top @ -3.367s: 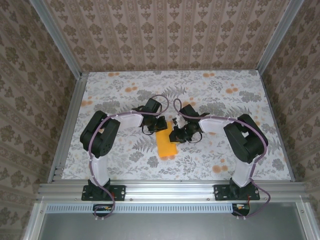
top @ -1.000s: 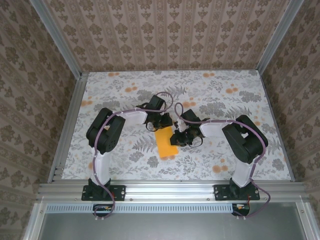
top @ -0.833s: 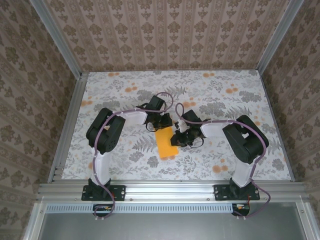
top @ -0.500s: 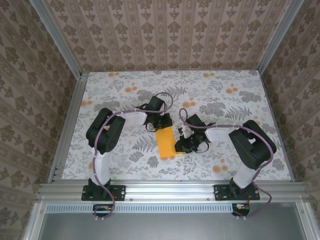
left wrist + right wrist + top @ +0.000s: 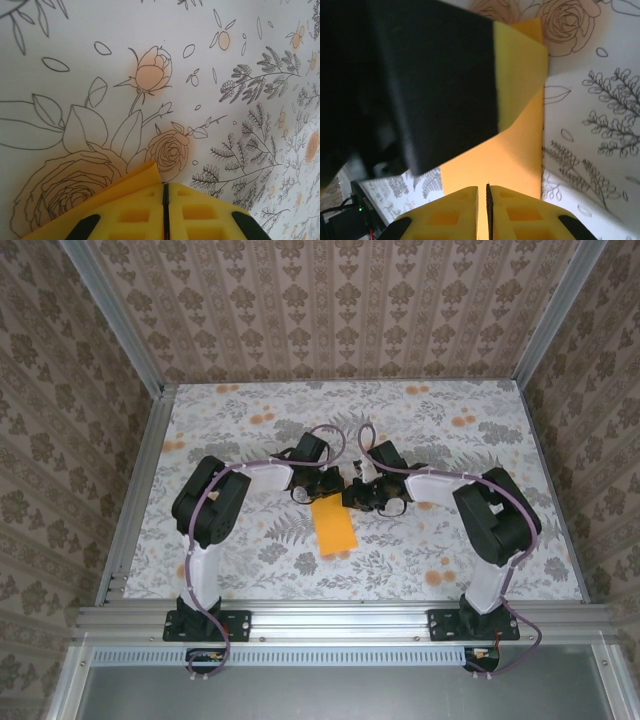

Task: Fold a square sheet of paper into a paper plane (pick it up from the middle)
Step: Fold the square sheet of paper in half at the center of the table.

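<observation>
My left arm bends inward, left gripper [image 5: 318, 486] shut at the far end of the folded square sheet of paper [image 5: 333, 528] in the middle of the table [image 5: 240, 430]. My right gripper [image 5: 357, 496] (fingers slightly apart, holding nothing) has swung up from the sheet's right edge to sit beside it.

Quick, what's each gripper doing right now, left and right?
Left gripper: closed; a corner of the paper curls up at its tips, and whether it is pinched cannot be told.
Right gripper: slightly open over the paper, nothing seen between its fingers.
</observation>
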Robot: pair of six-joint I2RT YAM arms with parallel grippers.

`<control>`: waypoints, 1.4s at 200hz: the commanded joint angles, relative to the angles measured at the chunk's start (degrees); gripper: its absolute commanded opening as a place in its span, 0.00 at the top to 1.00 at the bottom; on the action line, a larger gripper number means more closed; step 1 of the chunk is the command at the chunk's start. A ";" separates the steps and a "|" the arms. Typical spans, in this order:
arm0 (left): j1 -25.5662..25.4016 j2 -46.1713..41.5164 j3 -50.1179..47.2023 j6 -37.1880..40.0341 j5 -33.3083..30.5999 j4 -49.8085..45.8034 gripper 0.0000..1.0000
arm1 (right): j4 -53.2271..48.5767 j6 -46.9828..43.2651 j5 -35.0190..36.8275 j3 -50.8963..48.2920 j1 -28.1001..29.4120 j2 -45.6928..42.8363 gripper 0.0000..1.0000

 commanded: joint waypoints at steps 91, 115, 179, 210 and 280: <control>0.30 1.97 -2.90 -0.97 -3.57 -3.33 0.90 | -4.61 -1.48 -2.11 -0.81 0.13 3.97 0.85; 0.38 1.94 -3.03 -0.64 -3.90 -3.47 0.90 | -7.74 -3.51 -2.27 -5.33 0.57 -0.24 0.85; 0.30 1.80 -2.65 -0.33 -3.38 -3.07 0.90 | -12.23 -4.11 -2.02 -15.30 4.60 -10.03 0.84; 0.21 -0.70 -1.25 -0.65 -1.76 -3.11 0.85 | -12.54 -3.84 1.06 -15.04 4.62 -16.42 0.84; 2.05 -17.58 -3.19 -1.03 -5.95 -8.76 0.49 | -11.19 -2.34 9.19 -9.69 7.50 -16.98 0.72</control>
